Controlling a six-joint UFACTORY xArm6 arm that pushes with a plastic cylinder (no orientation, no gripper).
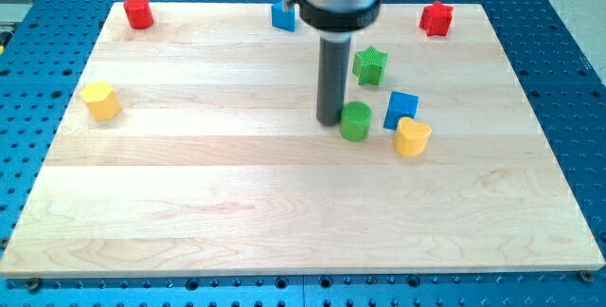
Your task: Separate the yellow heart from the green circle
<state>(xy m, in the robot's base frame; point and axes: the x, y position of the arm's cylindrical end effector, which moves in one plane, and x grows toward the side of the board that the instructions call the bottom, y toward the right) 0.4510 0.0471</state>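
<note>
The yellow heart (412,137) lies right of the board's middle. The green circle (356,121) stands a short way to its left, with a gap between them. My tip (329,120) rests on the board right beside the green circle's left side, touching it or nearly so. The dark rod rises from there to the arm's grey body at the view's top.
A blue cube (401,109) sits just above the yellow heart, close to it. A green star (370,65) lies above the green circle. A blue block (283,16), a red block (138,12) and a red star (436,19) line the top edge. A yellow block (100,100) sits at the left.
</note>
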